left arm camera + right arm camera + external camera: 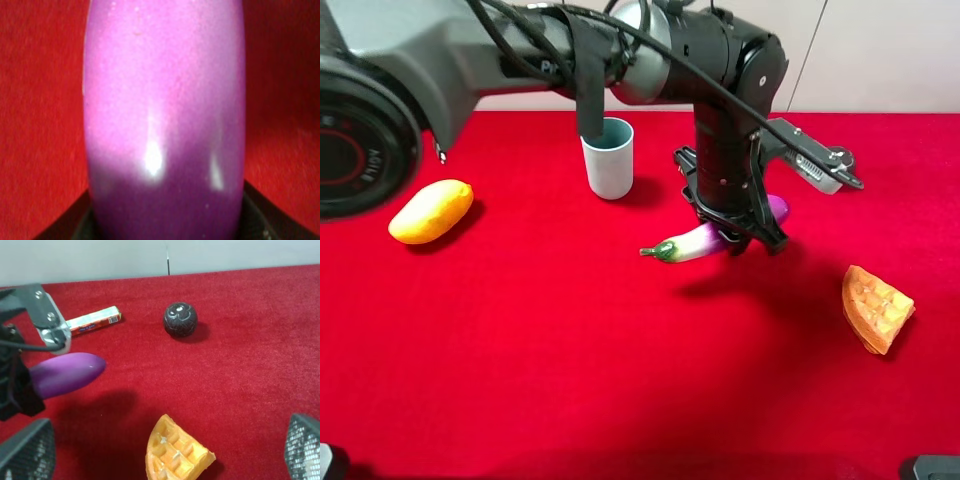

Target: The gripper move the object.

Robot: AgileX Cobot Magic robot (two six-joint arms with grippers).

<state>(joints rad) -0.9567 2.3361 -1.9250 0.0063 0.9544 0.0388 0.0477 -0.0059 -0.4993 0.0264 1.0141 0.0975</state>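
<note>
The glossy eggplant [705, 238], purple fading to white at its green stem, is held lengthwise in my left gripper [735, 232], lifted above the red cloth with its shadow below. It fills the left wrist view [165, 120], with the dark jaws at both sides of it. Its purple end also shows in the right wrist view [67, 372], next to the left arm's grey-white attachment [47, 320]. My right gripper [165, 452] is open and empty, its mesh fingertips [27, 452] wide apart above the waffle.
A yellow mango [431, 211] lies at the left. A pale blue cup [608, 157] stands behind the middle. An orange waffle piece [876, 307] lies at the right, also in the right wrist view [176, 451]. A dark ball [180, 319] and a small packet [94, 320] lie farther back.
</note>
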